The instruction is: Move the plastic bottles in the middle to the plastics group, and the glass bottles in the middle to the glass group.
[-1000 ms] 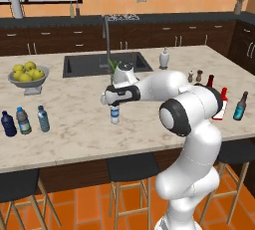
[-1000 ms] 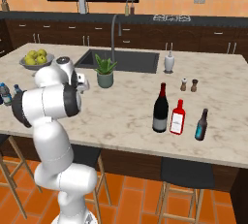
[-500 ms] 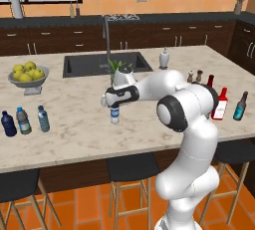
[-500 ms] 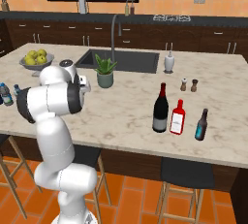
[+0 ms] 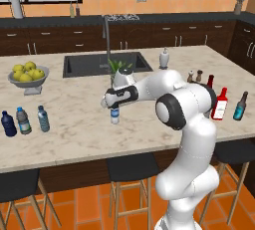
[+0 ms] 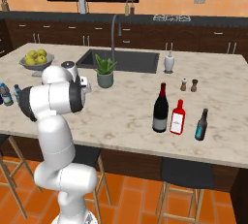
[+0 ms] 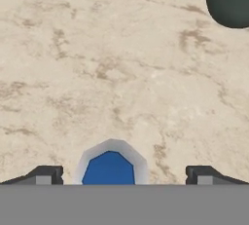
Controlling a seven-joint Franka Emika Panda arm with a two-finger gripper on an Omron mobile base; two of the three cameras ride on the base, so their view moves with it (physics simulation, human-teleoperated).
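Note:
A clear whitish plastic bottle [image 5: 115, 116] with a blue cap [image 7: 110, 168] stands in the middle of the island counter. My gripper [image 5: 113, 100] hangs right above it, open, with the fingertips [image 7: 46, 175] on either side of the cap and apart from it. At the left edge stand a dark navy bottle [image 5: 8, 124], a greyish clear bottle [image 5: 23, 120] and a teal-blue bottle [image 5: 44, 118]. On the right, the tall dark wine bottle [image 6: 160, 107] stands beside the squat red bottle [image 6: 178, 117] and the slim dark teal bottle [image 6: 201, 124].
A potted plant [image 6: 104, 72] stands just beyond the gripper, near the sink [image 5: 106, 63]. A bowl of fruit [image 5: 28, 74] sits at the back left. Salt and pepper shakers [image 6: 188, 85] and a soap dispenser [image 6: 169, 62] are at the back right.
The arm's elbow has drifted a little to the left. The gripper stays open over the whitish bottle, and no bottle has moved.

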